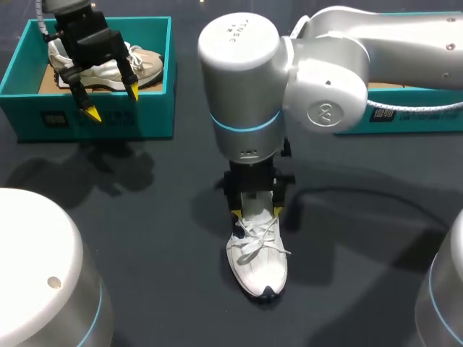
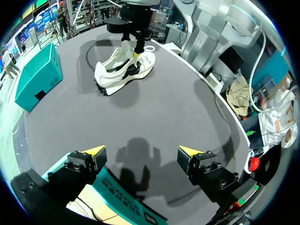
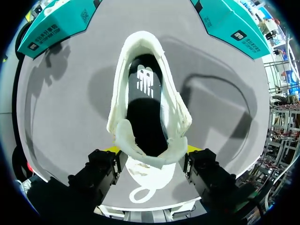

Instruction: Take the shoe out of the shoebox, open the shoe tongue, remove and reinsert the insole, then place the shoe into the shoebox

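On the dark counter [image 1: 145,238] stands the white shoe [image 1: 258,260], its soft, light upper flanked on both sides beside the tongue by the closing right pincer [image 1: 257,212]. The firmer sole edge likely offers a surer hold. The left pincer [image 1: 112,101] hangs wide above the shoebox [image 1: 155,108].

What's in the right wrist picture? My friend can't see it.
A white shoe lies on the dark table, seen from above so its dark insole shows inside. The right gripper is right over the shoe's laced end, and two teal boxes sit beyond.
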